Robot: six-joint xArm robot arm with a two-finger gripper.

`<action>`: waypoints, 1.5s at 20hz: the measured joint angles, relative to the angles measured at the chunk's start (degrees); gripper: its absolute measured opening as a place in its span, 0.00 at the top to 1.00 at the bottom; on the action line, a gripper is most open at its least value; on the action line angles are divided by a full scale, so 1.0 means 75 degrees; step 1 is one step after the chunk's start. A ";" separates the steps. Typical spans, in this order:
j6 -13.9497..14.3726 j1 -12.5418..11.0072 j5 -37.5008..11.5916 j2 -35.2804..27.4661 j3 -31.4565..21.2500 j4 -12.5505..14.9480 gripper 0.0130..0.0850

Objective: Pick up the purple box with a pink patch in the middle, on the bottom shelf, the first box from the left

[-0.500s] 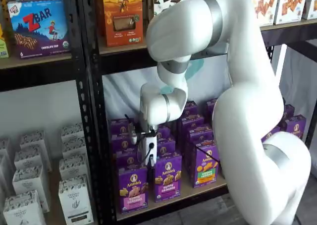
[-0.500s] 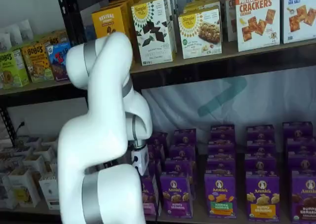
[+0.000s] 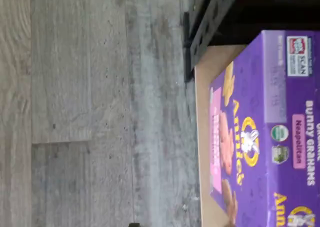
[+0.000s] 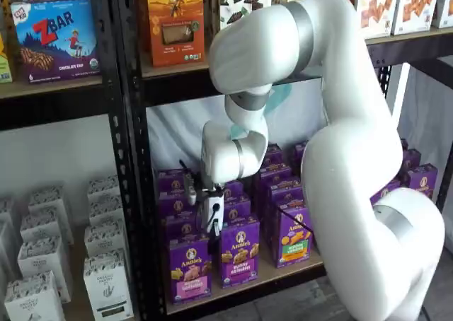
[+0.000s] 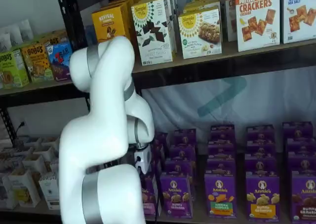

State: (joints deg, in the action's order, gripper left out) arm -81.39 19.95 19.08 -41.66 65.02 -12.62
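Wrist view: grey plank floor beside the bottom shelf (image 3: 204, 137), its tan board carrying the purple box (image 3: 260, 137) at the black upright. In a shelf view the white arm bends down, its pincer (image 4: 214, 222) just above that box (image 4: 190, 268) at the row's left end, fingers spread wide, holding nothing. In a shelf view the arm (image 5: 106, 135) hides most of the box

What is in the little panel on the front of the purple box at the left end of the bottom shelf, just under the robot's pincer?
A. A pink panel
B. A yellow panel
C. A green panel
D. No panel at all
A: in a shelf view the purple box shows a pink panel mid-front, below the pincer.
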 joint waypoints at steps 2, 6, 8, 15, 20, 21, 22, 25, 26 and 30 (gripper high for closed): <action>-0.0184 0.0021 -0.0025 -0.0098 0.0140 -0.0221 0.00; -0.0352 0.0060 -0.0048 -0.0263 0.0383 -0.0454 0.00; -0.0353 0.0070 -0.0054 -0.0347 0.0496 -0.0471 0.00; -0.0210 0.0086 -0.0035 -0.0690 0.0895 -0.0339 0.00; -0.0110 0.0121 0.0032 -0.0937 0.1195 -0.0276 0.00; -0.0058 0.0129 0.0064 -0.0987 0.1258 -0.0230 0.00; -0.0014 0.0140 0.0100 -0.1039 0.1325 -0.0195 0.00; 0.0063 0.0162 0.0230 -0.1173 0.1501 -0.0140 0.00; 0.0115 0.0163 0.0254 -0.1212 0.1545 -0.0086 0.00; 0.0289 0.0159 0.0342 -0.1380 0.1731 0.0109 0.00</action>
State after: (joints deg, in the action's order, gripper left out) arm -79.22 21.14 21.64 -52.02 78.00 -11.80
